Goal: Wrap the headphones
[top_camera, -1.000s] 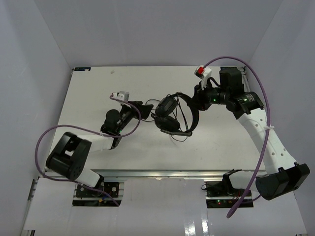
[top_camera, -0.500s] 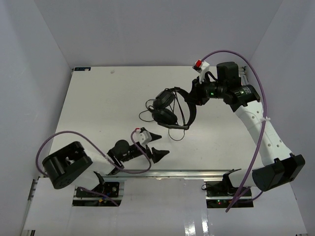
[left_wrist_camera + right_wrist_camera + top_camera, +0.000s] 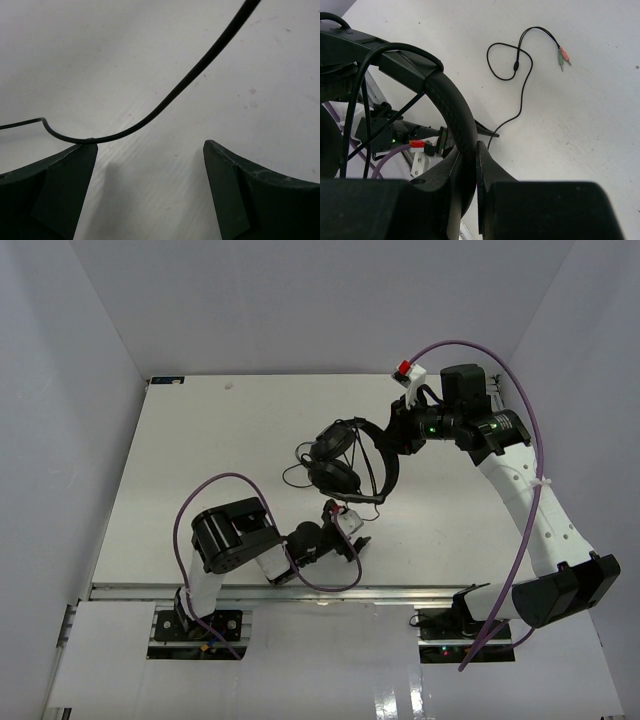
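Note:
The black headphones hang over the middle of the white table, and my right gripper is shut on their curved headband. In the right wrist view my right gripper pinches that band between its fingers. The thin black cord trails over the table and ends in two small plugs, one pink and one green. My left gripper sits low, just in front of the earcups, and is open. In the left wrist view the cord runs just past my left gripper, touching the tip of one of its fingers; nothing lies between the jaws.
Purple robot cables loop over both arms. The left arm's base stands near the table's front rail. White walls close in the table on three sides.
My left arm pulled back from the earcups to the front edge, then swung right below the headphones, its gripper opening wider. The right gripper kept holding the headphones almost in place.

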